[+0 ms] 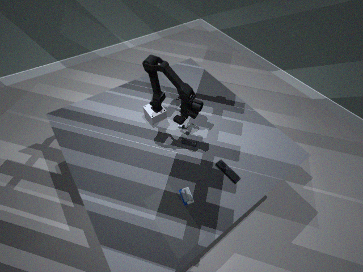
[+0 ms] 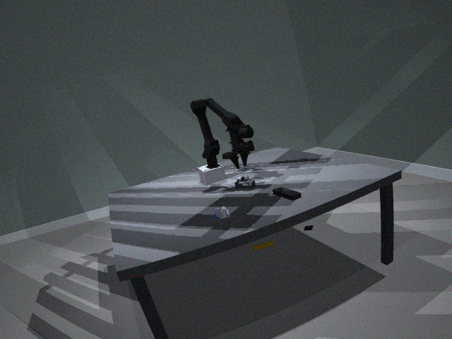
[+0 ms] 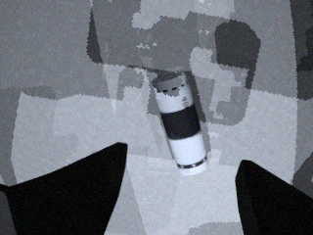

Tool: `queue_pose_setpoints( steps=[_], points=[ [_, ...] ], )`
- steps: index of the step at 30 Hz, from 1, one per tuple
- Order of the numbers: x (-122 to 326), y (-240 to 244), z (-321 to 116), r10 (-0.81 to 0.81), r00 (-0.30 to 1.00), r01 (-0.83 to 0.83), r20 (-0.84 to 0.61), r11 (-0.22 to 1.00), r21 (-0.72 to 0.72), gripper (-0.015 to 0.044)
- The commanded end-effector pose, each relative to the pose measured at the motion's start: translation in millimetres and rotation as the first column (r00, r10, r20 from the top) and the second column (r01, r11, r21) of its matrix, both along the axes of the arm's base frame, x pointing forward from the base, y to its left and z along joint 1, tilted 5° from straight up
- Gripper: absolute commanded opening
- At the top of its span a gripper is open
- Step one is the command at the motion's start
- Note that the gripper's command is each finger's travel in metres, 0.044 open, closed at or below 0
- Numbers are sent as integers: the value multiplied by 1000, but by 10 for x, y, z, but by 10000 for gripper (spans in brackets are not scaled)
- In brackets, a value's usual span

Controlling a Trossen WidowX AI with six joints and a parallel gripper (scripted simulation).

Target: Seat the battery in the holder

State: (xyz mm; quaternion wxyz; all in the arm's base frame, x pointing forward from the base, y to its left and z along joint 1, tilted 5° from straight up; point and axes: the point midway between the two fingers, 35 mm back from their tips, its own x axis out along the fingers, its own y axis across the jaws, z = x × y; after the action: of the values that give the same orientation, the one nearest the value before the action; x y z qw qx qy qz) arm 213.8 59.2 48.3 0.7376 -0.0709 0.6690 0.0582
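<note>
The battery, white with a dark band, lies on its side on the table near the robot's base, outside the holder. The holder is a small dark frame a little farther from the base. It is dim in the top view, and I cannot make out its spring or lip. My gripper is open and empty, pointing down above the battery. In the wrist view the battery lies between and ahead of the parted fingertips, slanted, touching neither.
A black remote-like block lies on the table beyond the holder. A blue and white object lies farther from the base. The white base block stands close to the battery. Striped shadows cross the table.
</note>
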Motion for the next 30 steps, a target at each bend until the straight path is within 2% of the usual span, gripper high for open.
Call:
queue_pose_setpoints(
  steps=[1, 16, 30],
  points=[
    [-47, -42, -188, 415, 910, -415, -14, 909, -40, 230],
    [-45, -42, -199, 415, 910, -415, -14, 909, -40, 230],
    [-10, -40, -420, 415, 910, -415, -14, 909, -40, 230]
  ],
)
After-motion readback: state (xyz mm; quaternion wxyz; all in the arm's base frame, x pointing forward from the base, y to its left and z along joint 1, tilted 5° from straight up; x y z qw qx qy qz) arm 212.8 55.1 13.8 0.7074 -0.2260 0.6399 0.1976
